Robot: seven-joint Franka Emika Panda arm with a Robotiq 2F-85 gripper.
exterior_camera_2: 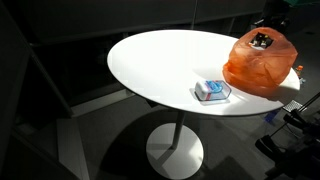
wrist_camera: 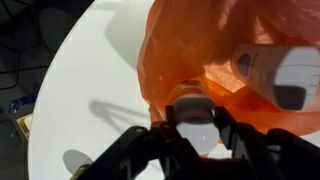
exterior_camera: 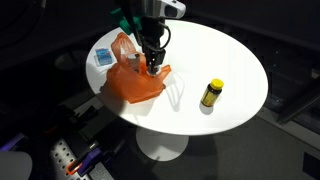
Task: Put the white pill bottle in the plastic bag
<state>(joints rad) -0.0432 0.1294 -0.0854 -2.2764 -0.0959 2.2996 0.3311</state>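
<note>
The orange plastic bag [exterior_camera: 133, 82] lies crumpled on the round white table [exterior_camera: 225, 50]; it shows in both exterior views [exterior_camera_2: 262, 66] and fills the upper right of the wrist view [wrist_camera: 190, 45]. My gripper [exterior_camera: 152, 62] reaches down into the bag's opening, and only its dark tip [exterior_camera_2: 262, 41] is inside the bag. In the wrist view the gripper [wrist_camera: 195, 135] is shut on the white pill bottle [wrist_camera: 193, 118], held upright right at the bag's edge. A second white labelled container [wrist_camera: 272, 72] is inside the bag at the right.
A dark bottle with a yellow cap [exterior_camera: 211, 93] stands alone on the table away from the bag. A blue and white packet [exterior_camera: 104, 57] lies next to the bag, near the table's edge [exterior_camera_2: 211, 91]. The surroundings are dark.
</note>
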